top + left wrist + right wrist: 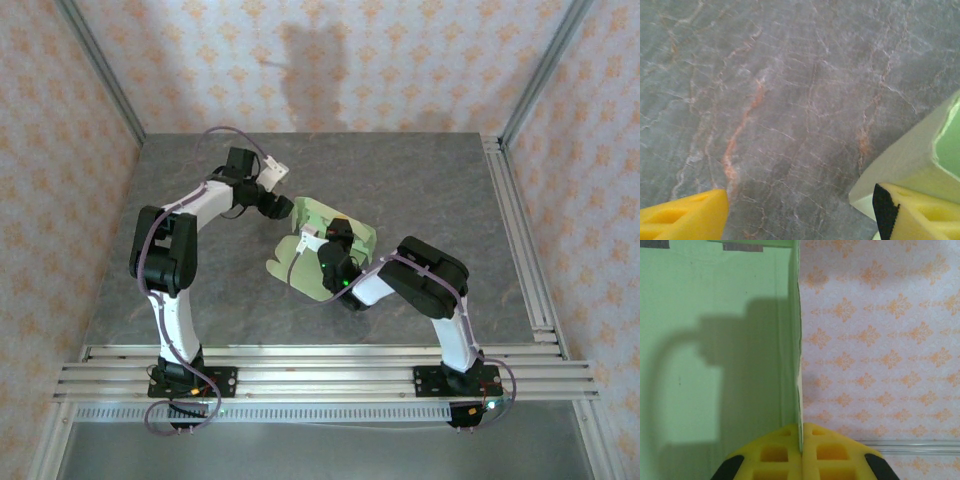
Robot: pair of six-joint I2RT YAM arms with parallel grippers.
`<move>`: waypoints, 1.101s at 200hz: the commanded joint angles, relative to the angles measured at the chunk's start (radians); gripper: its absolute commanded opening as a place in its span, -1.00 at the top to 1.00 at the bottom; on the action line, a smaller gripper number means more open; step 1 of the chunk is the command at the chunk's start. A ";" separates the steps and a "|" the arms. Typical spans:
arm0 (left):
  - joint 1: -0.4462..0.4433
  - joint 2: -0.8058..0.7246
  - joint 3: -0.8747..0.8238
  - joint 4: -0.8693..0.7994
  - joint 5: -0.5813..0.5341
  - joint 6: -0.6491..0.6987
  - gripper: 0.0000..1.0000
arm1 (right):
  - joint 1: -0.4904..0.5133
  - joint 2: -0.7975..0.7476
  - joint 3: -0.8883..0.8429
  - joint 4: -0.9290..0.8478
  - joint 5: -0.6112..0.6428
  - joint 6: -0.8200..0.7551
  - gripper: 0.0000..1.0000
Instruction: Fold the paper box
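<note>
The paper box (352,237) is a pale yellow-green card sheet, partly raised, at the middle of the table. My right gripper (336,243) is shut on it: in the right wrist view the yellow fingertips (785,452) pinch the thin edge of an upright panel (715,340), with the right gripper (800,440) closed tight on that edge. My left gripper (284,207) hovers just left of the box's far corner. In the left wrist view the left gripper (800,220) is open over bare table, and one finger (922,212) sits against the box's pale corner (905,160).
The grey marbled table (420,180) has aluminium rails along its near edge (320,365) and right side (520,240). Patterned walls close in the back and both sides. The right arm's elbow (432,275) lies low just right of the box.
</note>
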 commanded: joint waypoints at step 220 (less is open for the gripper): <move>-0.060 -0.021 0.103 -0.345 0.224 0.230 0.06 | 0.003 -0.062 0.023 -0.176 -0.029 0.154 1.00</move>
